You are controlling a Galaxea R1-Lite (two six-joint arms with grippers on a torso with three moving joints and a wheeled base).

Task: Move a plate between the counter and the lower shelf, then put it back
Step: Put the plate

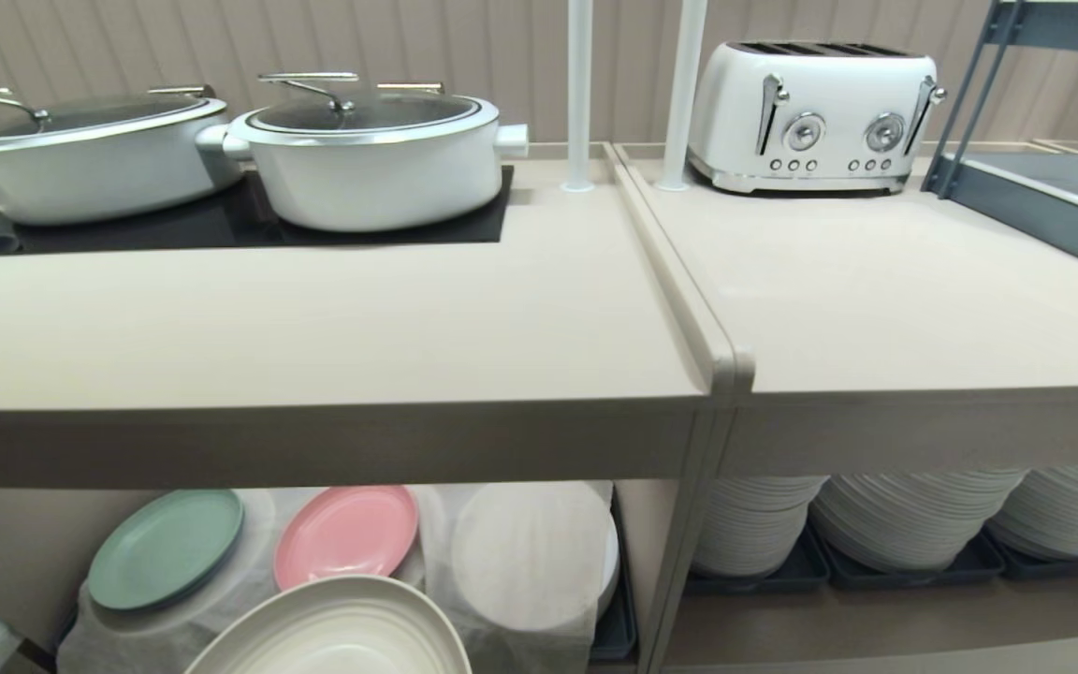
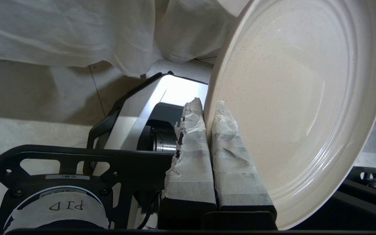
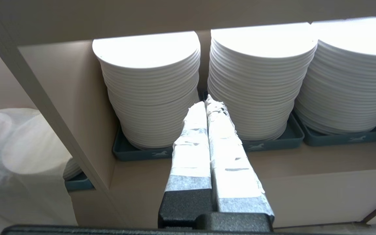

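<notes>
The cream-beige plate [image 1: 338, 632] hangs in the air low in the head view, in front of the lower shelf [image 1: 520, 562] with its white cloth. My left gripper [image 2: 209, 104] is shut on the plate's [image 2: 292, 98] rim, one taped finger on each side of the edge. The gripper itself is out of the head view. The counter [image 1: 314, 318] with the black cooktop panel spreads above the shelf. My right gripper [image 3: 206, 101] is shut on nothing and points at the white plate stacks in the neighbouring bay.
Two white pots [image 1: 371, 154] stand on the cooktop, a white toaster [image 1: 815, 117] on the right worktop. A mint-green plate [image 1: 165, 548] and a pink plate [image 1: 347, 529] lie on the cloth. White plate stacks [image 1: 913, 515] in dark trays fill the right bay.
</notes>
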